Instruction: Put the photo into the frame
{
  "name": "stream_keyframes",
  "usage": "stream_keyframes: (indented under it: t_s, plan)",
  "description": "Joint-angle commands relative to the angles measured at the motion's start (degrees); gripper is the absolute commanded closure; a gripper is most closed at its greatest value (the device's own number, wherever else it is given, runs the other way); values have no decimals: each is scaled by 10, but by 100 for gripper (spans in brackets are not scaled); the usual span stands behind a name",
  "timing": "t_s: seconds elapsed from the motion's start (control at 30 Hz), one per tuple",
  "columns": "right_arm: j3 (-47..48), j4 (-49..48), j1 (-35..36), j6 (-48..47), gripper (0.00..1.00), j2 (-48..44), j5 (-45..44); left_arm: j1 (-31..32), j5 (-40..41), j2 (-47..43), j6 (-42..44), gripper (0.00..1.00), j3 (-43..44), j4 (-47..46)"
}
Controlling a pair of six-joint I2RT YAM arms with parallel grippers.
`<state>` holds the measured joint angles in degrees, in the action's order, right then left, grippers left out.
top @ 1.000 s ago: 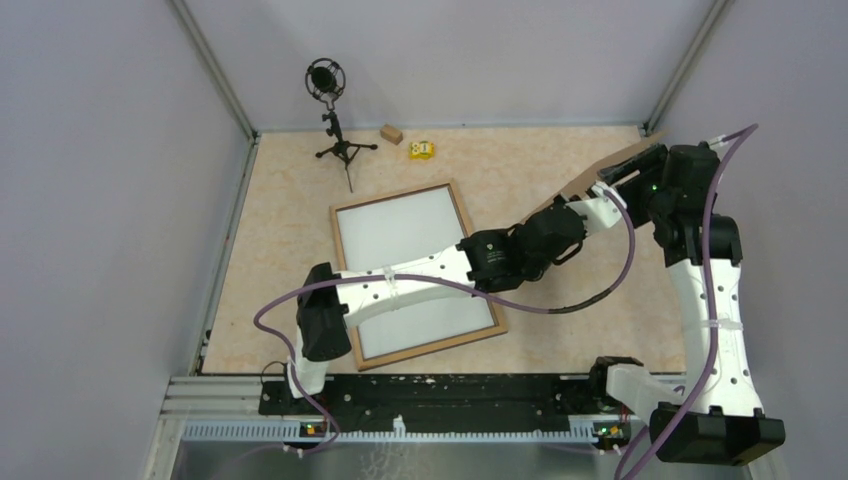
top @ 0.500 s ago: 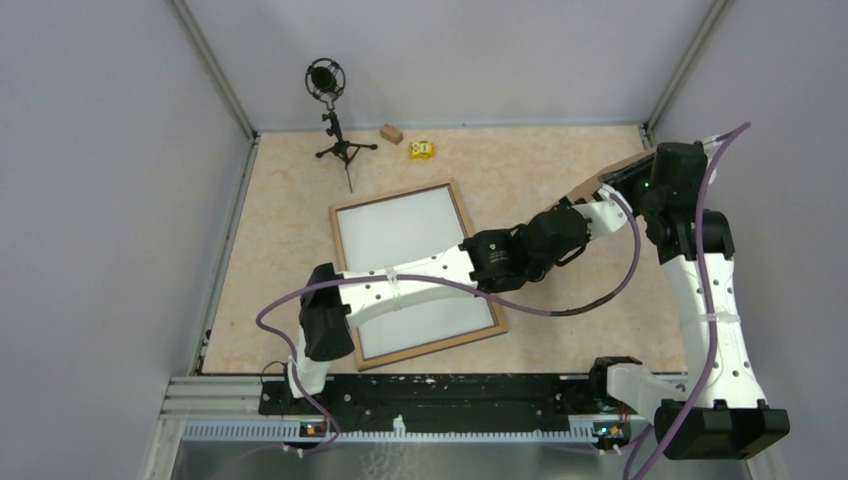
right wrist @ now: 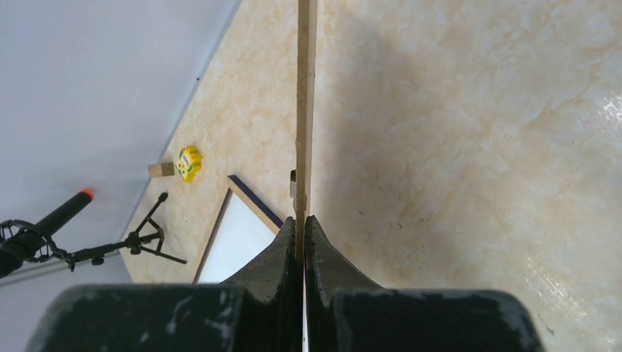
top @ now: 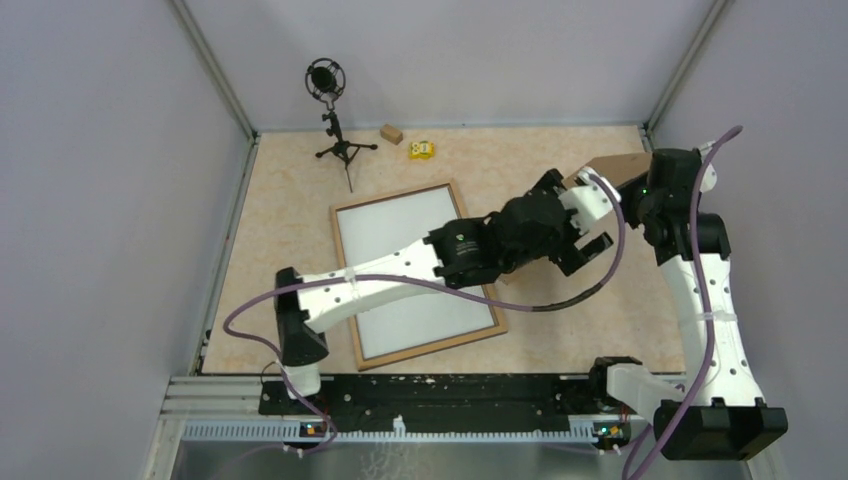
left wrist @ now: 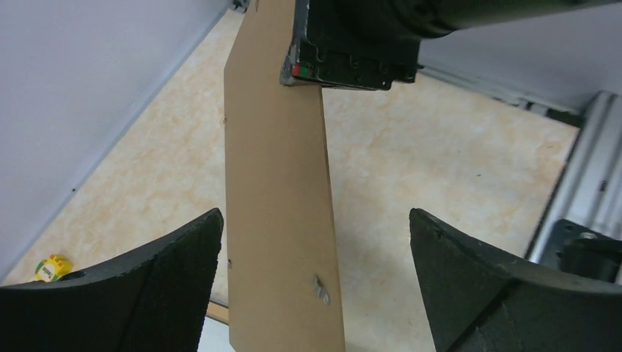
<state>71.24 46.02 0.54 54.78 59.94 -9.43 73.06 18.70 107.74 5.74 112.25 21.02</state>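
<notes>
The frame [top: 337, 232] lies flat left of centre on the table, light wood rim up, a white panel filling its opening; its dark blue edge [right wrist: 253, 196] shows in the right wrist view. The photo is out of view. My right gripper [right wrist: 302, 218] is shut on the edge of a plain brown backing board [left wrist: 279, 205], which stands on edge off the table at the far right [top: 612, 166]. My left gripper [left wrist: 315, 213] is open, its fingers wide on either side of the board without touching it. From above, the left gripper [top: 588, 218] sits just left of the right gripper [top: 632, 182].
A microphone on a small tripod [top: 327, 85], a wooden block [top: 390, 133] and a yellow toy [top: 421, 149] stand along the back wall. Grey walls close in the left, back and right. The left arm stretches over the frame's whole width.
My left gripper has opened and let go of the backing board. My right gripper has shut on the board's edge and now holds it alone.
</notes>
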Motion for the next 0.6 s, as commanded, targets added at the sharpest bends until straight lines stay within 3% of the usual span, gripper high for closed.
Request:
stream_keyframes:
  t_s: [0.0, 0.1, 0.27, 0.4, 0.57]
  plan:
    - [41, -74, -27, -78, 100, -16, 30, -4, -44, -130, -51, 1, -2, 42]
    - [52, -115, -50, -156, 100, -10, 89, -44, -72, -179, -81, 1, -14, 85]
    - [107, -148, -50, -278, 100, 26, 214, -209, -172, -248, -136, 1, -75, 124]
    - [147, -144, -50, -299, 100, 57, 302, -282, -120, -292, -135, 1, -132, 112]
    - [173, -159, -50, -273, 100, 95, 391, -327, -59, -319, -156, 1, -172, 92]
